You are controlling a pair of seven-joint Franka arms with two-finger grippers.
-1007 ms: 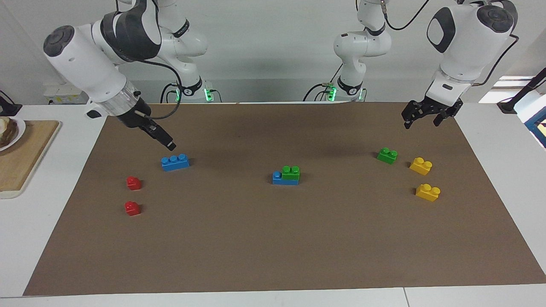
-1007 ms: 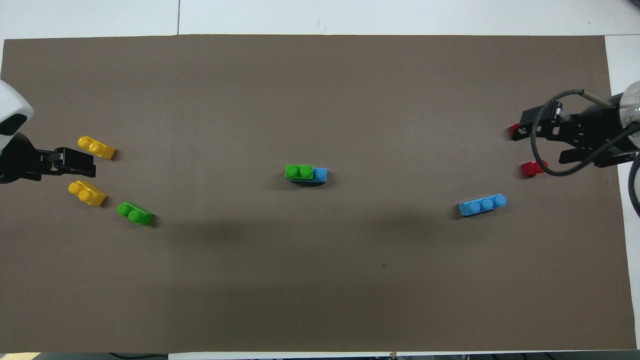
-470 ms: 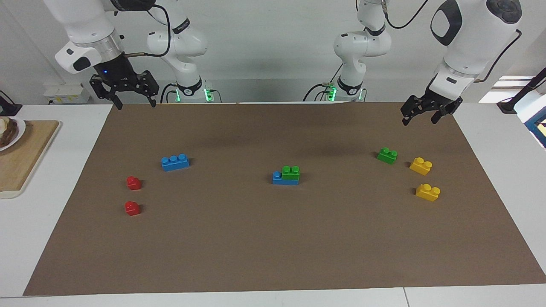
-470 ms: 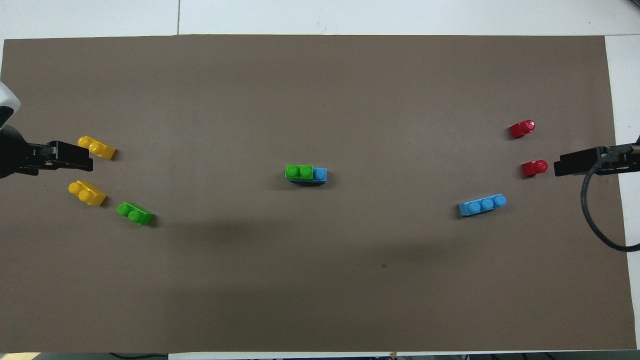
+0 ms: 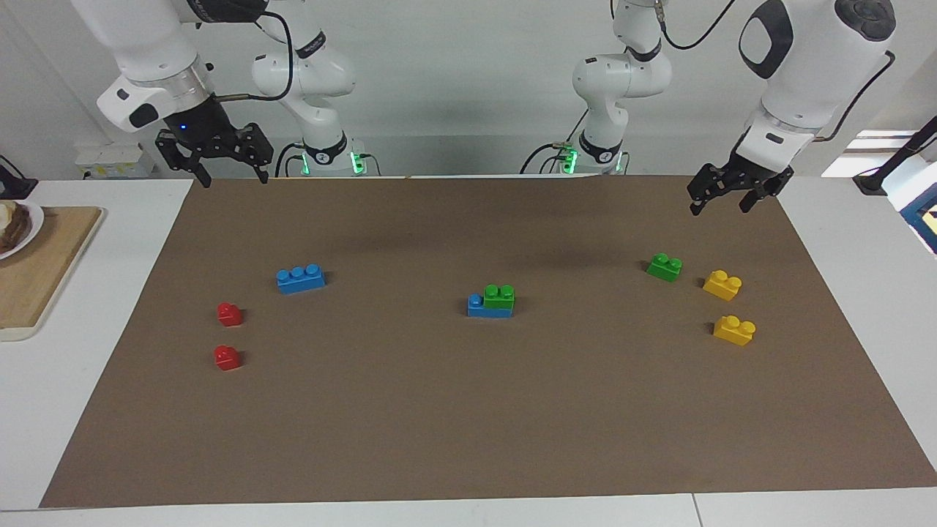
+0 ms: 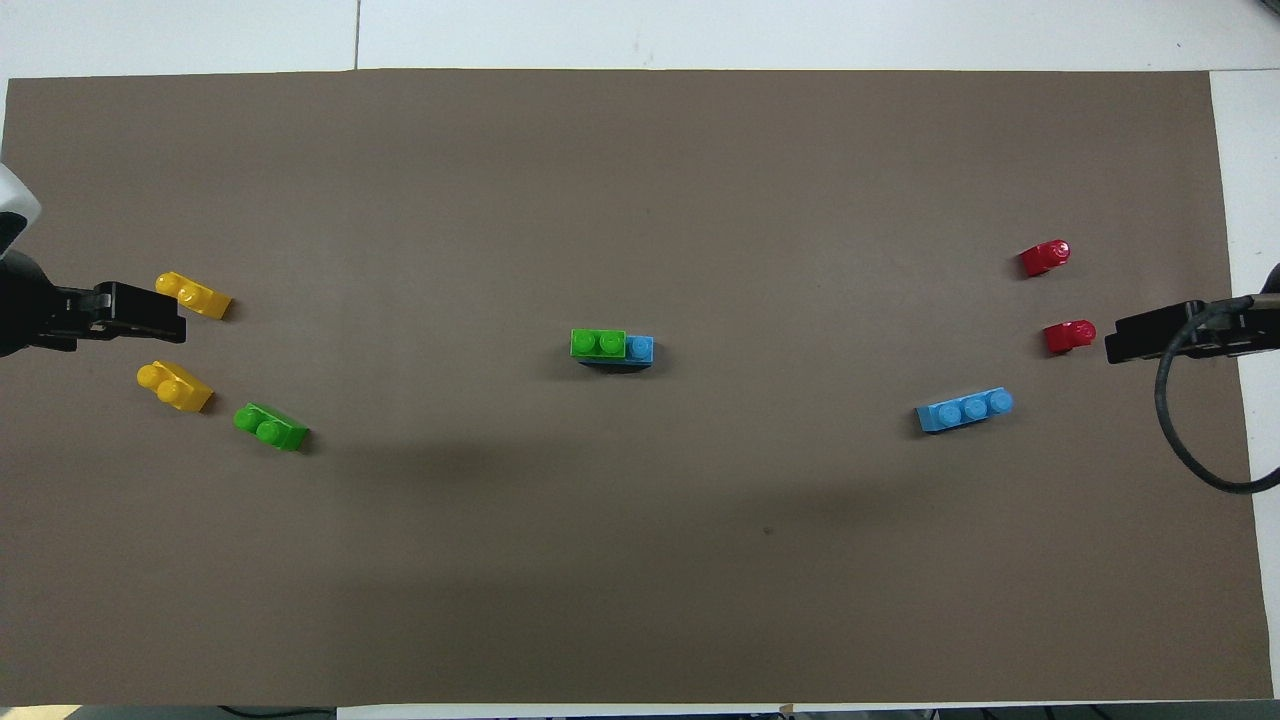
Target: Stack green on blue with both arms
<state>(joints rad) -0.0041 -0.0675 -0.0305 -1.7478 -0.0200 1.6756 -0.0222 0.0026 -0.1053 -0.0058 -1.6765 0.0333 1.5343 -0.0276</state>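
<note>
Green brick [image 5: 500,296] sits stacked on a blue brick [image 5: 488,307] mid-bench.
My left end effector [image 5: 720,196] and right end effector [image 5: 231,171] both hang open, holding nothing, over the mat's [image 5: 468,410] left and right sides.

A large brown paper mat [image 5: 468,410] is spread over a white table [image 5: 44,410]. A plain white wall [image 5: 454,88] is seen above it. A light wooden cutting board [image 5: 36,271] is laid at the right arm's end.
</note>
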